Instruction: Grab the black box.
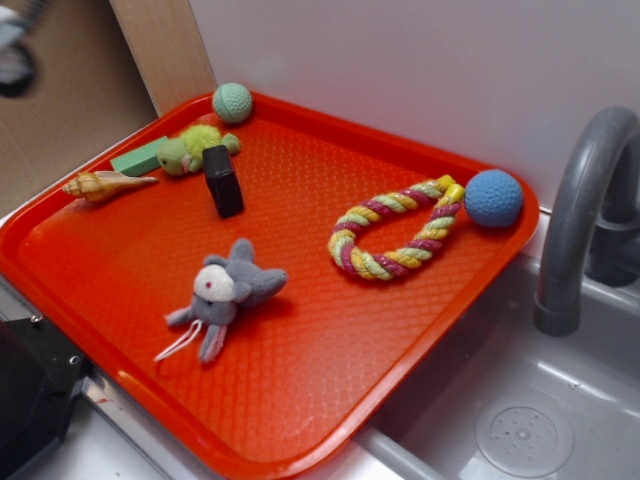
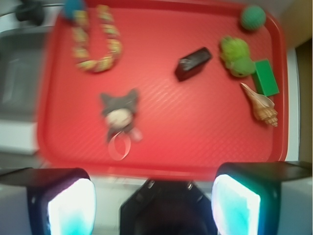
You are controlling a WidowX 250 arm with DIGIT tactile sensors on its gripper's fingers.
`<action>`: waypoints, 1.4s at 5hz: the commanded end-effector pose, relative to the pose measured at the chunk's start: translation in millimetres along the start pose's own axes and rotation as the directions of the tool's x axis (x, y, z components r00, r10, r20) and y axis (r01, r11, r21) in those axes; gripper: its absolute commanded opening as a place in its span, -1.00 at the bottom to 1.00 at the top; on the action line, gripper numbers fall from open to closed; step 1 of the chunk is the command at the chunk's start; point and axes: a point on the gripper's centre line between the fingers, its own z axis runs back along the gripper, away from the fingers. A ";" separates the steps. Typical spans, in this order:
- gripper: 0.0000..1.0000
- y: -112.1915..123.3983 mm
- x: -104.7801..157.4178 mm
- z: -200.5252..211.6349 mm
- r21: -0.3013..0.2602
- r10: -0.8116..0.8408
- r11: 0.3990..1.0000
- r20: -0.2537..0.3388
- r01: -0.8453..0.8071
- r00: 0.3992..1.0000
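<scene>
Red tray point(image 1: 420, 330): upright matte black box point(image 1: 223, 181)

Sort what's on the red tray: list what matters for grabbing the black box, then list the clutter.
For the job:
black box, standing upright
pincer, open, well short of the box

Lying about:
green plush toy
green block
seashell
green ball
grey plush mouse
rope ring
blue ball

box point(image 1: 223, 181) on tray point(image 1: 300, 400), beside plush toy point(image 1: 192, 148), behind mouse point(image 1: 225, 291)
</scene>
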 end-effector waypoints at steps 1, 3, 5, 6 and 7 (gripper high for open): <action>1.00 30.1 54.7 -42.6 -0.043 0.502 0.864 0.159 -0.502 0.850; 1.00 33.3 93.4 -98.1 -0.140 0.611 0.792 0.159 -0.594 0.776; 1.00 34.8 102.5 -155.3 0.015 0.566 0.824 0.025 -0.566 0.824; -1.00 39.4 95.5 -156.3 0.057 0.556 0.830 0.009 -0.555 0.831; -1.00 37.9 97.7 -135.6 0.043 0.461 0.886 0.041 -0.462 0.887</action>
